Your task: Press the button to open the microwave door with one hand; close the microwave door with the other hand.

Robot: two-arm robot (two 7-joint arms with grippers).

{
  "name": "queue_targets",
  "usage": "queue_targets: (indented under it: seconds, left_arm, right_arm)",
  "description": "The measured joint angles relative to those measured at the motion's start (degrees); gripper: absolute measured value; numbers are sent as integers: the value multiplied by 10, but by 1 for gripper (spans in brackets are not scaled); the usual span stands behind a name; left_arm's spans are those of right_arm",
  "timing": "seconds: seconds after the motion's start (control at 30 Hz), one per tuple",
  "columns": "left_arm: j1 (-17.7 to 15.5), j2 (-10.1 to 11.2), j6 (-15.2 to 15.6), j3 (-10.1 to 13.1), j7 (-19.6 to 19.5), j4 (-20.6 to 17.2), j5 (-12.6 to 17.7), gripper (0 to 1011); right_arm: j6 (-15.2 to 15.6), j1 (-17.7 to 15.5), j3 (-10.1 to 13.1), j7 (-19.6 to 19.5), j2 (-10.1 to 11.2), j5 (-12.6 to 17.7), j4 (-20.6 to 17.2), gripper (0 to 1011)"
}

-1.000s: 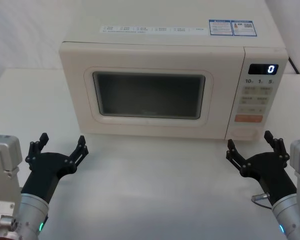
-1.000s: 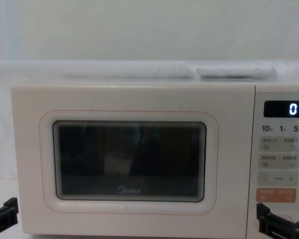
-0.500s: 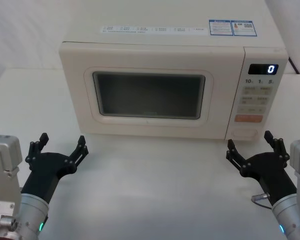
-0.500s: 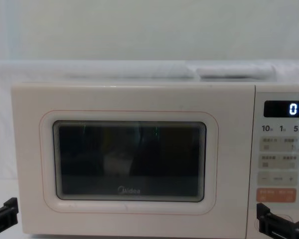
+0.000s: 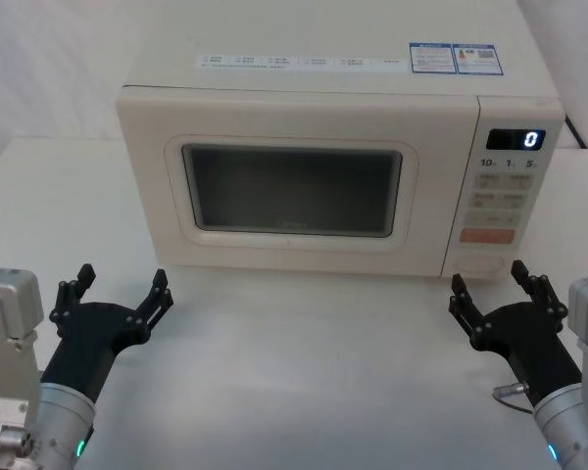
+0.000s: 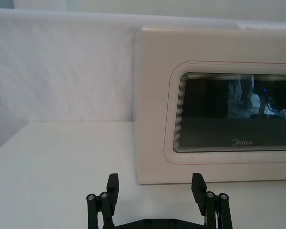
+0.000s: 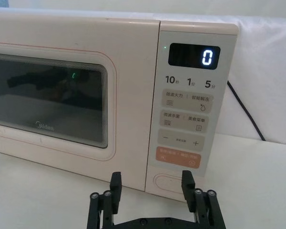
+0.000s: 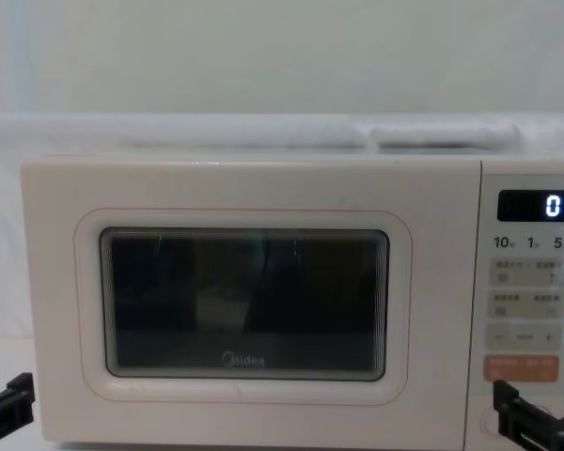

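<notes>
the microwave door (image 5: 294, 186) is seen shut, flush with the cream front of the oven that stands on the white counter (image 5: 304, 372). the button (image 7: 169, 182) is found at the foot of the control panel (image 7: 187, 105), under the orange key (image 7: 178, 157); the display (image 7: 194, 57) reads 0. the right gripper (image 5: 498, 292) is held just before the button with its fingers spread, grasping nothing and apart from it. the left gripper (image 5: 118, 292) is held over the counter near the door's left lower corner, likewise released

Button (image 7: 169, 181) right of microwave door (image 7: 62, 90)
</notes>
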Motion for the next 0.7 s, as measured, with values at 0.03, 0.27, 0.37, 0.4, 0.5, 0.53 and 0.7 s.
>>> queue_targets:
  seconds: [0.03,0.27,0.37,0.4,0.5,0.53,0.7]
  left_arm:
    - [0,0,0,0,0,0,0,1001]
    - [0,0,0,0,0,0,0,1001]
    - [0,0,0,0,0,0,0,1001]
    - [0,0,0,0,0,0,0,1001]
    - [0,0,0,0,0,0,0,1001]
    - [0,0,0,0,0,0,0,1001]
    - [0,0,0,0,0,0,0,1001]
  right_arm:
    - [0,0,0,0,0,0,0,792]
    - [0,0,0,0,0,0,0,581]
    - [0,0,0,0,0,0,0,483]
    - [0,0,0,0,0,0,0,455]
    - [0,0,0,0,0,0,0,352]
    - [0,0,0,0,0,0,0,312]
    - [0,0,0,0,0,0,0,157]
